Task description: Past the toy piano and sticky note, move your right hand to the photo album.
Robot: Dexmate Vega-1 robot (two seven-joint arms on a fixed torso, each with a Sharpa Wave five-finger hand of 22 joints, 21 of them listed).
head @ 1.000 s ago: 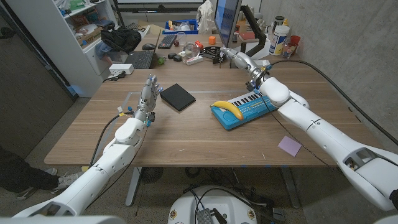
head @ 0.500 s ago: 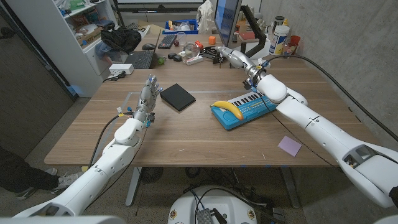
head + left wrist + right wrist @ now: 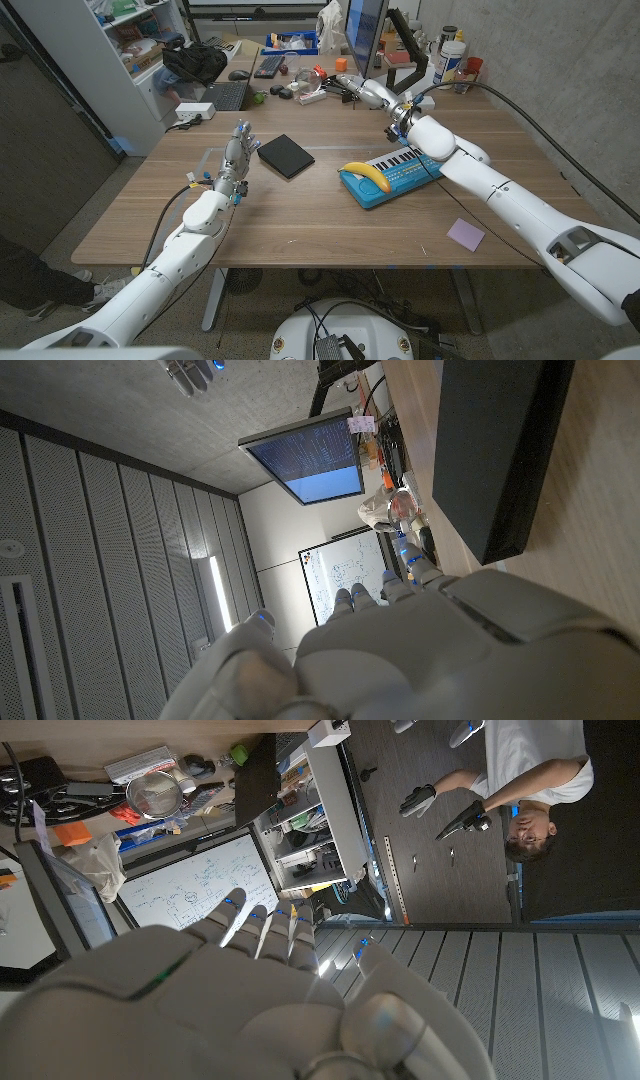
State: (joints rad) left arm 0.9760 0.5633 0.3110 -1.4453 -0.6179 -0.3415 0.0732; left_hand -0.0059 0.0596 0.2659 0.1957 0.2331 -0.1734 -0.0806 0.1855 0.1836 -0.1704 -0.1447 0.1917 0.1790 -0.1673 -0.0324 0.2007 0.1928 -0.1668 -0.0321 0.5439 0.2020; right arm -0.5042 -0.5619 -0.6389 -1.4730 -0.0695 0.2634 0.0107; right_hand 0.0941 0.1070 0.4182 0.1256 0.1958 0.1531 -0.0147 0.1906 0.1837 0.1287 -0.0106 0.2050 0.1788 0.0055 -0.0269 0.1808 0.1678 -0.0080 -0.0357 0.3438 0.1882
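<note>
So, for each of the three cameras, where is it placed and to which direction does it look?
Head view: on the robot's head, looking down at the table; both arms show.
Left wrist view: behind the left robot hand, facing the photo album.
Right wrist view: behind the right robot hand, facing a whiteboard and a person.
Shared: head and left wrist views both show the album.

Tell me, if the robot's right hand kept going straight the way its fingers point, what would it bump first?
Probably the clutter at the table's far edge: the right hand points left toward it. Depth is hard to judge, so it might pass above.
</note>
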